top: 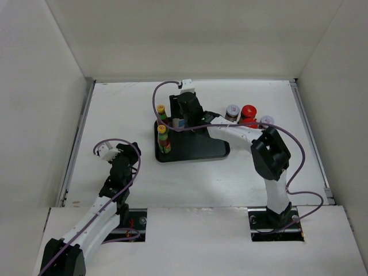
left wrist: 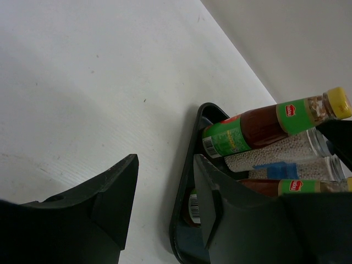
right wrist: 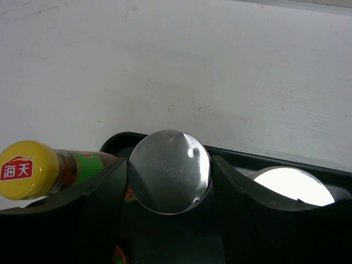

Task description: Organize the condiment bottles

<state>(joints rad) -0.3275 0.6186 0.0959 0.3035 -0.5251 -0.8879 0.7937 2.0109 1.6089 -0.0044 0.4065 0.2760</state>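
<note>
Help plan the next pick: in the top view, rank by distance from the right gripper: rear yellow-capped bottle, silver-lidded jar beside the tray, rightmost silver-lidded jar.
1. Rear yellow-capped bottle, left of the right gripper, on the tray.
2. Silver-lidded jar beside the tray, at its right.
3. Rightmost silver-lidded jar, farther right.

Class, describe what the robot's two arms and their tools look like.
The left arm and right arm have white links and black joints. Each carries a looping purple cable. The left tool and right tool have matte black, wedge-shaped fingers.
</note>
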